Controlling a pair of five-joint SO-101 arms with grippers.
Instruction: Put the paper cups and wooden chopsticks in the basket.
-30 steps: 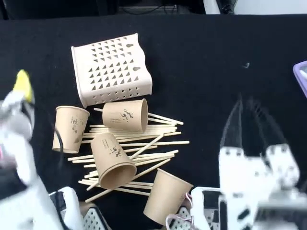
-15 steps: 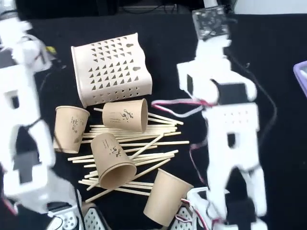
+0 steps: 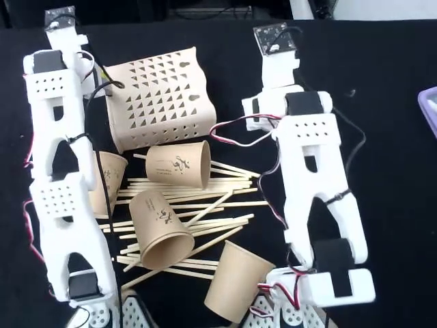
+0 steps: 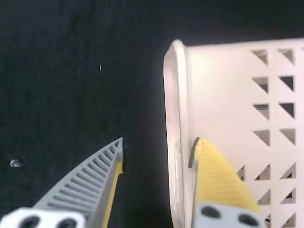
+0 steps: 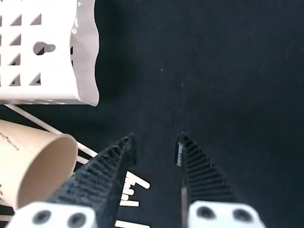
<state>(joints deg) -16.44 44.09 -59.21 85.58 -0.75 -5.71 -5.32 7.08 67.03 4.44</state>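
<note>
A white perforated basket (image 3: 160,99) lies on its side on the black table. Below it, several paper cups lie tipped over a pile of wooden chopsticks (image 3: 205,195): one (image 3: 179,164) by the basket, one (image 3: 158,229) on the pile, one (image 3: 235,280) near the front. My left gripper (image 4: 156,147) is open at the basket's left rim (image 4: 173,118), with its yellow finger (image 4: 213,175) over the basket wall and its grey finger (image 4: 95,175) outside. My right gripper (image 5: 155,140) is open over bare table, right of the basket's corner (image 5: 85,61) and near a cup mouth (image 5: 42,168).
The left arm (image 3: 58,137) stretches along the table's left side and partly covers another cup (image 3: 109,181). The right arm (image 3: 311,164) runs up the middle right. A purple object (image 3: 429,109) sits at the right edge. Chopstick ends (image 5: 130,190) lie under the right gripper.
Both arms have swung out from the near edge across the table. The left gripper has come to the basket's left rim, the right gripper to the table beside the basket's right side.
</note>
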